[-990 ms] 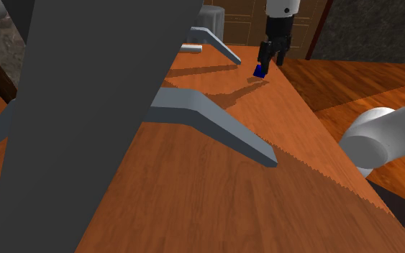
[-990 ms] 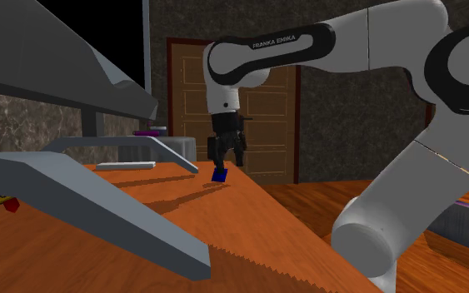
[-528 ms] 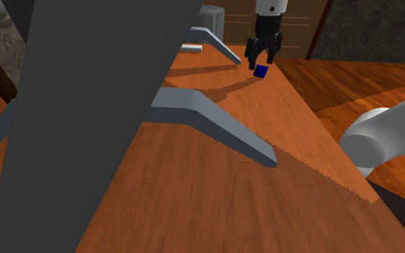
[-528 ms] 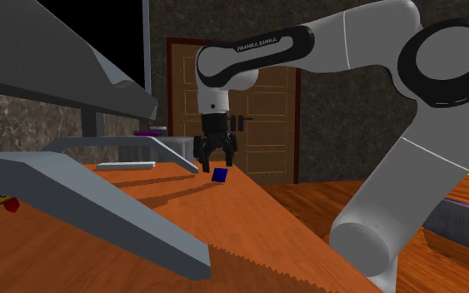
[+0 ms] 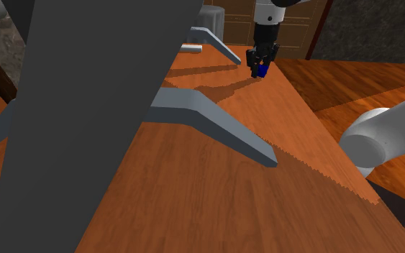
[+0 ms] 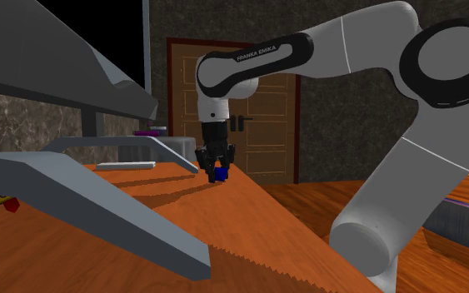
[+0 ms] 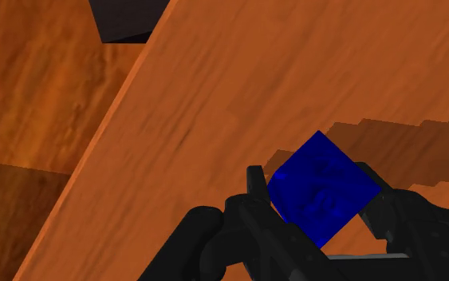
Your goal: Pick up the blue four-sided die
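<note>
I have the pincer (image 5: 262,70) down at the table (image 5: 215,187), and from here I read it as clamped on the die (image 5: 264,69). In the wrist view one finger (image 7: 256,191) sits against one corner of the blue block and the other against the opposite corner, with no gap on either side. The die (image 7: 322,187) stands between the tips, tilted so that it looks like a diamond (a deep blue, plain faces). It rests on the orange wood directly under the pincer (image 7: 317,195). Just past the die the table (image 7: 254,80) ends in a straight edge, with the floor (image 7: 47,96) below it. In the second exterior view the pincer (image 6: 216,171) hangs upright over the die (image 6: 218,174), with a brown door (image 6: 266,133) well behind it.
</note>
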Robot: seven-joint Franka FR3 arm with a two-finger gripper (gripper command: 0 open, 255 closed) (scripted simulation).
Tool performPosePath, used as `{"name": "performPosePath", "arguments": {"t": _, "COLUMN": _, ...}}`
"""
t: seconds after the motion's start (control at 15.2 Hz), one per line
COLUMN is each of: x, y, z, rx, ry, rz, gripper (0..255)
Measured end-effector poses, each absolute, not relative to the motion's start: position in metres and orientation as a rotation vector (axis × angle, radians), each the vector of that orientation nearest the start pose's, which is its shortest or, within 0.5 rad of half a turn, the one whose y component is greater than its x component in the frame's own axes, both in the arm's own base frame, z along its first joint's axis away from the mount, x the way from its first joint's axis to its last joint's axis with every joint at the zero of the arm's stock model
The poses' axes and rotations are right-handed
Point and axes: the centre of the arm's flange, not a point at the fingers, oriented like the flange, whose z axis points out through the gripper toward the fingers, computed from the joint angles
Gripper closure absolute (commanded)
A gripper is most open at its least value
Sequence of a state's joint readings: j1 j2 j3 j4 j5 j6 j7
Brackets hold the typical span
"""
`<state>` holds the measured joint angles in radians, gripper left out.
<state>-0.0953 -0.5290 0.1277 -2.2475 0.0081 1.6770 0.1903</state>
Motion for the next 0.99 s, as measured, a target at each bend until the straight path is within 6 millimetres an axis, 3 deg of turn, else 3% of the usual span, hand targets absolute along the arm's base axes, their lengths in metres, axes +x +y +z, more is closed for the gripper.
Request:
{"name": "performPosePath", "arguments": {"t": 0.46, "x": 0.388, "y": 0.021, "z": 0.56, "rx": -3.189, "ry": 0.283, "rz": 0.061, "gripper": 255}}
{"name": "performPosePath", "arguments": {"t": 0.99, "x": 0.389, "y": 0.02, "z": 0.596, "rx": -3.189, "ry": 0.284, "rz": 0.063, "gripper": 255}}
